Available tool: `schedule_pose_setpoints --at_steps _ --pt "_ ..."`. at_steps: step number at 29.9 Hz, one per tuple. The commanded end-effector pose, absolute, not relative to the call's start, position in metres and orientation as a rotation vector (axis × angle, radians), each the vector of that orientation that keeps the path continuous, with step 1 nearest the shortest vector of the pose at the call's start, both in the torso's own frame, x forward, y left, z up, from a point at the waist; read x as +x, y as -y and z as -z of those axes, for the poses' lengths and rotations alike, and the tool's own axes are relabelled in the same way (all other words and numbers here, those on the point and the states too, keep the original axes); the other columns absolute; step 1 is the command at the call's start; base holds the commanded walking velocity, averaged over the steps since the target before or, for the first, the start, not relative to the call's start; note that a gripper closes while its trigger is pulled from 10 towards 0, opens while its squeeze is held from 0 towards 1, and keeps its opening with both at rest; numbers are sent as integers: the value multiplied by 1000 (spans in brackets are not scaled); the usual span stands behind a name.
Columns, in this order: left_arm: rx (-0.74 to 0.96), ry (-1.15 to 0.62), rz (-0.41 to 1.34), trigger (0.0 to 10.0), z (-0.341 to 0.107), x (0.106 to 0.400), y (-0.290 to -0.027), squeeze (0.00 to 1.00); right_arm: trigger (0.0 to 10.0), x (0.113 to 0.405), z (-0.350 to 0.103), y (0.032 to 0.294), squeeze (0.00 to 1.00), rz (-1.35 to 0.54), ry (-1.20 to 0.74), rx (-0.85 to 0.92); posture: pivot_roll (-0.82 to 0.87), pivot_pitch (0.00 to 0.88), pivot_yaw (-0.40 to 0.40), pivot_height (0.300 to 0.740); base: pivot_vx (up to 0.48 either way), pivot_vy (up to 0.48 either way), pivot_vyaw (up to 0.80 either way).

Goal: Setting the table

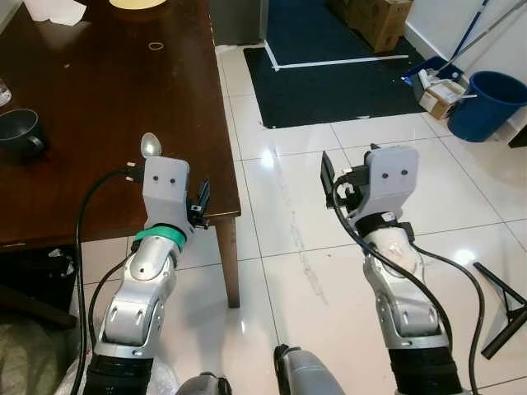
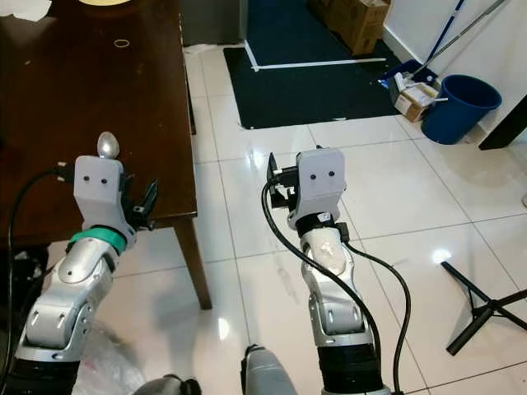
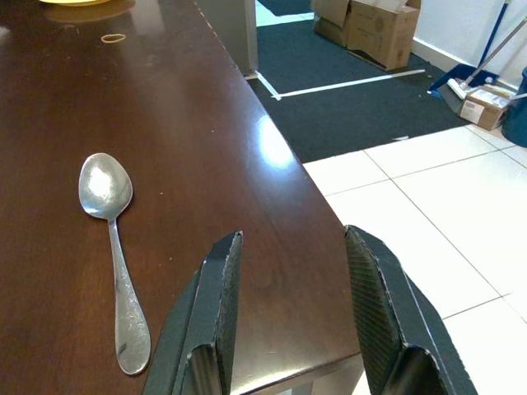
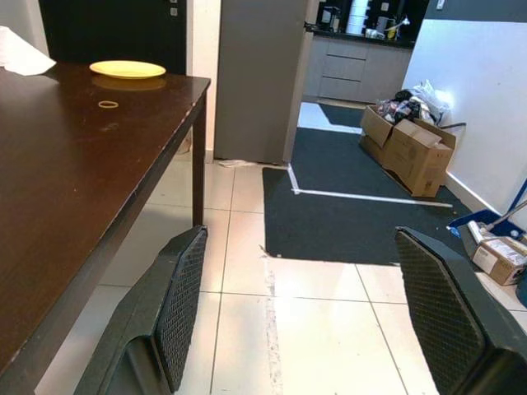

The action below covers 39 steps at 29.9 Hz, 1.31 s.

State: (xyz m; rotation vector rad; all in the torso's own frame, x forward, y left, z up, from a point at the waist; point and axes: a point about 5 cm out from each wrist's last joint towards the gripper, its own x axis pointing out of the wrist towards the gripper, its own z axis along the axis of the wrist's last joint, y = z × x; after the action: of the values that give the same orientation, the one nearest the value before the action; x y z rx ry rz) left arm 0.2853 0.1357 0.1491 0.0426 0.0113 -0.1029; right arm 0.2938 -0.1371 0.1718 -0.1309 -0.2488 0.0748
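Left gripper (image 3: 292,329): in your left wrist view its two black fingers stand apart with nothing between them, poised above the near corner of the dark wooden table (image 3: 206,123). It looks like a hand that is free for the next piece, though that is my reading.
Spoon (image 3: 111,247): same view, it lies flat on the table just beside your left fingers, bowl pointing away from you and handle toward the near edge. It is apart from the fingers, and lies as a set piece would.
Yellow plate (image 4: 128,69): in your right wrist view it sits at the far end of the table, well apart from the spoon, so the setting is not gathered in one place.
Right gripper (image 4: 300,321): same view, its fingers are spread wide and empty, out over the white tiled floor (image 4: 313,346) beside the table, not above it. You have it waiting clear of the work.
Dark mug (image 1: 20,132): in your left eye view it stands on the table at your left, well apart from the spoon.
White napkin (image 1: 56,10): same view, it lies at the far end near the plate.
Judgement: the spoon appears placed; plate, mug and napkin look left to arrange.
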Motion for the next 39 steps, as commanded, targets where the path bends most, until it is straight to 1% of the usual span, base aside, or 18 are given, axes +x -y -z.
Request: schedule_pose_setpoints --at_steps 1,28,39 --pt "46 -32 103 10000 -145 284 -136 0 10000 295 -169 137 0 -69 229 -122 -168 0 47 740 0 0 0" --pt "35 -31 107 10000 -146 285 -135 0 10000 295 -168 137 0 -69 222 -123 -167 0 47 740 0 0 0" --pt "34 -32 108 10000 -145 285 -134 0 10000 296 -166 137 0 -70 201 -101 -167 0 44 740 0 0 -800"
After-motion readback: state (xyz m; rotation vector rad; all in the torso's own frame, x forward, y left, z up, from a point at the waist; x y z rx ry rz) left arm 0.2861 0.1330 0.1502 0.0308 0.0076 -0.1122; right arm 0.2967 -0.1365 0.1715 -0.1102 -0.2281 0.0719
